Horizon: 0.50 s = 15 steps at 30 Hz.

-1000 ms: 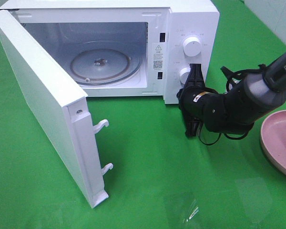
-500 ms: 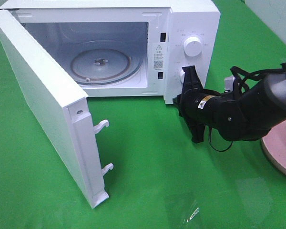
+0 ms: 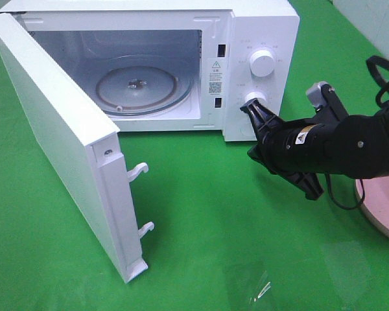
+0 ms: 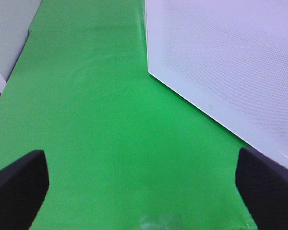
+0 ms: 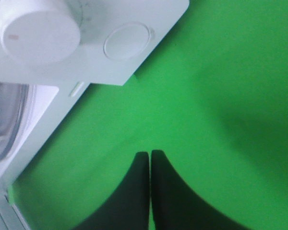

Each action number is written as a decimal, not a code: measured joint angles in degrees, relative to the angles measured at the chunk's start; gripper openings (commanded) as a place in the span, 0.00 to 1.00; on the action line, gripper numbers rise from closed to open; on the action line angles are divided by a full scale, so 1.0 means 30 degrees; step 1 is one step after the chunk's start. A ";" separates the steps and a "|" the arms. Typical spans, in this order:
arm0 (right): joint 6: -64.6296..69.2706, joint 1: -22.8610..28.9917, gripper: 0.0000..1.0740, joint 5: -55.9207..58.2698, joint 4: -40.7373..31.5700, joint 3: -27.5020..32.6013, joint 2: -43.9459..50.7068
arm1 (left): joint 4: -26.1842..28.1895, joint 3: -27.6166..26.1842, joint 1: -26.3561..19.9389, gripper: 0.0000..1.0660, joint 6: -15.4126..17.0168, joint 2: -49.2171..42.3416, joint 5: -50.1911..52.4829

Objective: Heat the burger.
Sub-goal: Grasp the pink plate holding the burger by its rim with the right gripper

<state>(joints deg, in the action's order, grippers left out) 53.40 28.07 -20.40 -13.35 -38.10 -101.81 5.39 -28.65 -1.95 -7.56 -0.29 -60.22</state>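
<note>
Beside the control panel of the white box-shaped microwave oven [image 3: 266,19], the right fingers [image 5: 139,191] are pressed together and hold nothing. A second ago that arm stood upright against the panel. Now it has tilted and swung back toward the right, staying beside the panel and covering more of the round pink plate [image 3: 379,207]. The hinged white door [image 3: 52,129] hangs wide open exactly as before, and the clear glass turntable [image 3: 136,87] is bare. I judge that the oven is ready and the arm is turning to fetch the food.

Only the burger's edge shows in these views. It sits on the plate at the picture's right edge. The left fingers [image 4: 19,187] are spread wide apart over the green surface [image 3: 214,246], near the door's perforated outer face, and are empty.

By count:
- one oven, with one door
- one turntable
- one plate
- two white round knobs, the upper knob [image 3: 262,63] and the lower knob [image 3: 254,100]
- one flat round push-button [image 5: 127,40]
- two white latch hooks [image 3: 136,170] on the door's edge
- two arms
</note>
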 measured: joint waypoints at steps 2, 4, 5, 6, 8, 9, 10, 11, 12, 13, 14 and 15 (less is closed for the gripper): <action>-0.1642 0.0000 0.03 0.1108 0.0000 0.0000 0.0592 | 0.0000 0.0000 0.0000 0.92 0.0000 0.0000 0.0000; -0.3151 0.0000 0.04 0.2063 0.0019 0.0019 0.1070 | 0.0000 0.0000 0.0000 0.92 0.0000 0.0000 0.0000; -0.3151 0.0000 0.04 0.2063 0.0019 0.0019 0.1070 | 0.0000 0.0000 0.0000 0.92 0.0000 0.0000 0.0000; -0.4507 0.0000 0.04 0.3189 0.0076 0.0019 0.1528 | 0.0000 0.0000 0.0000 0.92 0.0000 0.0000 0.0000; -0.5233 0.0000 0.04 0.3762 0.0229 0.0019 0.1738 | 0.0000 0.0000 0.0000 0.92 0.0000 0.0000 0.0000; -0.6283 0.0000 0.05 0.4717 0.0573 0.0019 0.2120 | 0.0000 0.0000 0.0000 0.92 0.0000 0.0000 0.0000; -0.6283 0.0000 0.05 0.4717 0.0573 0.0019 0.2120 | 0.0000 0.0000 0.0000 0.92 0.0000 0.0000 0.0000; -0.7372 0.0000 0.06 0.5901 0.1031 0.0019 0.2521 | 0.0000 0.0000 0.0000 0.92 0.0000 0.0000 0.0000; -0.7372 0.0000 0.06 0.5901 0.1031 0.0019 0.2521 | 0.0000 0.0000 0.0000 0.92 0.0000 0.0000 0.0000; -0.8155 0.0000 0.06 0.7086 0.1375 0.0019 0.2846 | 0.0000 0.0000 0.0000 0.92 0.0000 0.0000 0.0000; -0.8422 0.0000 0.07 0.7563 0.1585 0.0019 0.2979 | 0.0000 0.0000 0.0000 0.92 0.0000 0.0000 0.0000; -0.8422 0.0000 0.07 0.7563 0.1585 0.0019 0.2979 | 0.0000 0.0000 0.0000 0.92 0.0000 0.0000 0.0000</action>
<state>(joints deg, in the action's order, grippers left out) 28.13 28.07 2.29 -8.59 -38.04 -92.88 5.39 -28.65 -1.95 -7.56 -0.29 -60.22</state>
